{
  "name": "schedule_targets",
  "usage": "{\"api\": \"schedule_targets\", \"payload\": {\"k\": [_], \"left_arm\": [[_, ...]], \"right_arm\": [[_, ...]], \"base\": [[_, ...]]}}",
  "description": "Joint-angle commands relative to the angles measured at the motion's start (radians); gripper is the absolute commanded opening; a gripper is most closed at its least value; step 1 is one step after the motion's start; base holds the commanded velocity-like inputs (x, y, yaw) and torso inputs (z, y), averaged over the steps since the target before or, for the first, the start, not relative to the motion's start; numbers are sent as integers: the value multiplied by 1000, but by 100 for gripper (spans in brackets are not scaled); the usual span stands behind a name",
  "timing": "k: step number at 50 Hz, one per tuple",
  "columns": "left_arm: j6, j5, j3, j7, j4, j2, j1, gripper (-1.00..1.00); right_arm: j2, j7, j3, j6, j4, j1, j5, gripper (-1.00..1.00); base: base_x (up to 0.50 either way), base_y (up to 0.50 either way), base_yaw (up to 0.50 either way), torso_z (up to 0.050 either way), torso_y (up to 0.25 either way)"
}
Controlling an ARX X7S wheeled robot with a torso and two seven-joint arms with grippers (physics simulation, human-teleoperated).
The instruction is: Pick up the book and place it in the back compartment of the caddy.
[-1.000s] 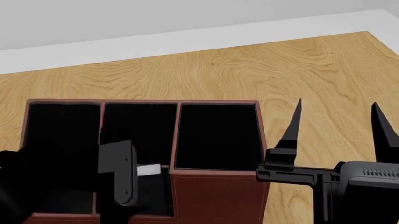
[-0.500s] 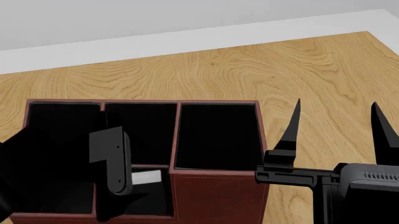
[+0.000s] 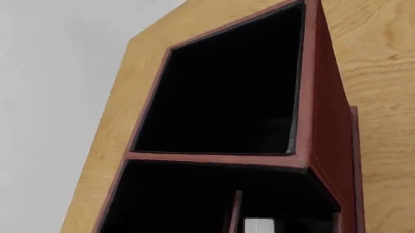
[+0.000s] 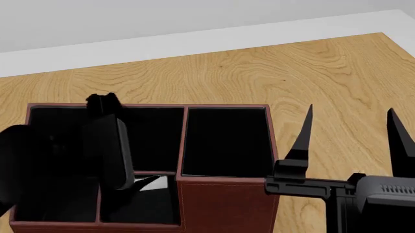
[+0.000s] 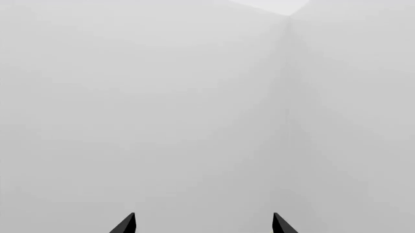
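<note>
Book: white page edges show low inside the caddy's middle column, in the short cell nearest the camera in the head view; the left wrist view catches the same pale strip beside a thin divider.
Caddy: dark red box on the wooden table, upright, four black cells open to the top.
Left gripper: the arm hangs over the left and middle cells; its fingertips are visible, spread apart, but I cannot tell whether they touch the book.
Right gripper: fingers spread wide, empty, well clear of the caddy on its right side.
Progress: judging by the book's position, the placing looks essentially done.
Remaining: clearing the left arm away, if it is not free already.
</note>
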Motion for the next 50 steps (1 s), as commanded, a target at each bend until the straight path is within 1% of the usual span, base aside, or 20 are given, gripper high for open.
{"api": "schedule_targets", "payload": {"k": [1, 7, 9, 13, 16, 20, 24, 25, 26, 27, 29, 35, 40, 44, 50], "left_arm": [[36, 6, -57, -148, 74, -31, 33, 100], [39, 5, -86, -242, 121, -45, 71, 100], [110, 14, -111, -285, 81, -31, 84, 100], [98, 13, -122, -332, 135, -47, 105, 100], [126, 26, -137, -375, 133, -45, 112, 100], [109, 29, -146, -426, 195, -64, 137, 100], [110, 34, -169, -491, 204, -59, 149, 100], [111, 37, -178, -515, 200, -54, 151, 100], [114, 35, -179, -516, 205, -55, 154, 100], [117, 41, -183, -536, 213, -56, 161, 100], [126, 47, -186, -553, 206, -53, 168, 100], [119, 44, -213, -615, 244, -58, 180, 100], [100, 37, -220, -635, 270, -65, 189, 100], [81, 25, -230, -650, 325, -84, 195, 100], [37, -4, -260, -704, 481, -142, 218, 100]], "right_arm": [[1, 2, -1, -7, -12, -10, -4, 100], [-6, -5, -8, -14, -5, -9, -8, 100], [-6, -5, -8, -17, -6, -11, -10, 100], [-6, -2, -5, -27, -7, -19, -15, 100], [-5, 0, -5, -30, -13, -25, -18, 100], [-8, -4, -8, -50, -11, -40, -30, 100], [-9, -6, -7, -75, -7, -61, -40, 100], [49, 144, -5, 75, -157, 81, 106, 100], [51, 182, -1, 225, -307, 116, 149, 100], [51, 198, 3, 313, -328, 133, 174, 100], [54, 224, 11, 352, -356, 159, 211, 100], [60, 217, 22, 354, -345, 171, 236, 100], [66, 207, 23, 345, -338, 167, 228, 100], [70, 212, 22, 349, -347, 168, 225, 100], [78, 210, 25, 335, -355, 152, 210, 100]], "base": [[0, 0, 0, 0, 0], [0, 0, 0, 0, 0], [0, 0, 0, 0, 0], [0, 0, 0, 0, 0], [0, 0, -1, 0, 0], [0, 0, 0, 0, 0], [0, 0, 0, 0, 0], [0, 0, 0, 0, 0], [0, 0, 0, 0, 0], [0, 0, 0, 0, 0], [0, 0, 0, 0, 0], [0, 0, 0, 0, 0], [0, 0, 0, 0, 0], [0, 0, 0, 0, 0], [0, 0, 0, 0, 0]]}}
